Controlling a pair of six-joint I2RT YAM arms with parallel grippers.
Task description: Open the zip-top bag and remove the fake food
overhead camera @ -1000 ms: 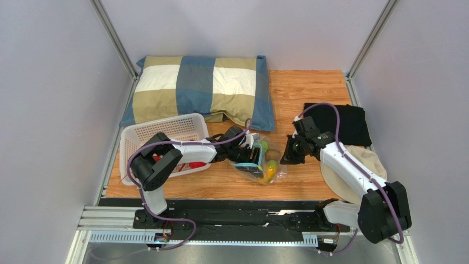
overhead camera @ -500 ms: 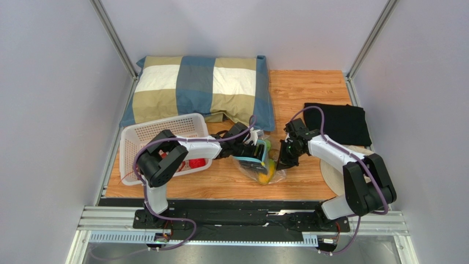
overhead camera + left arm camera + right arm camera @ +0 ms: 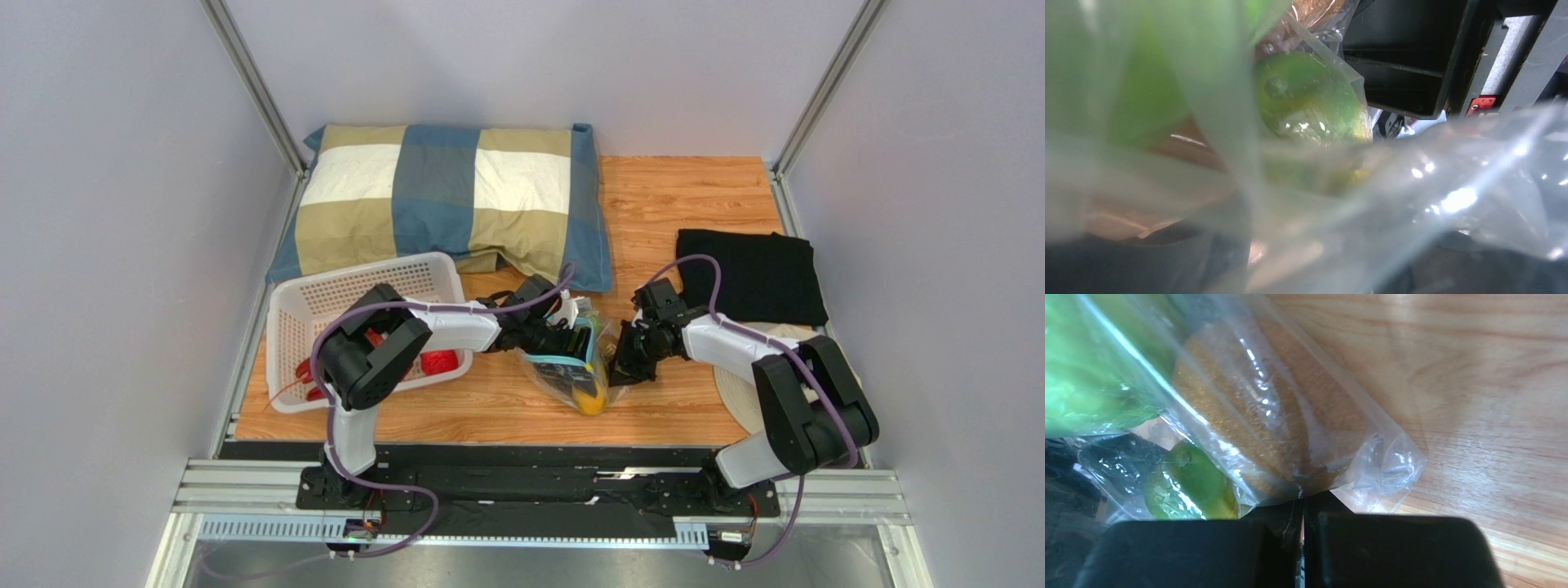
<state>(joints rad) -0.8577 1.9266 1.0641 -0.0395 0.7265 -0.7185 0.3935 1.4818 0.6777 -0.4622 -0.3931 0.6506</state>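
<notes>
Locate zip-top bag (image 3: pixel 572 371) on desk (image 3: pixel 687 196) just right of basket (image 3: pixel 321 298), fake food (image 3: pixel 591 395) inside. Note right claw (image 3: pixel 1303 508) on bag's side away from basket, closed flat on plastic edge. Treat left claw (image 3: pixel 562 331), on basket side at zipper, as nearer; opening not discernible.

The wooden worktop (image 3: pixel 687 196) carries a checked pillow (image 3: pixel 442 202) far left, a white basket (image 3: pixel 307 306) near left and a black cloth (image 3: pixel 748 276) at right. A zip-top bag (image 3: pixel 567 374) lies front centre, with a beige round item (image 3: pixel 732 395) near right.
</notes>
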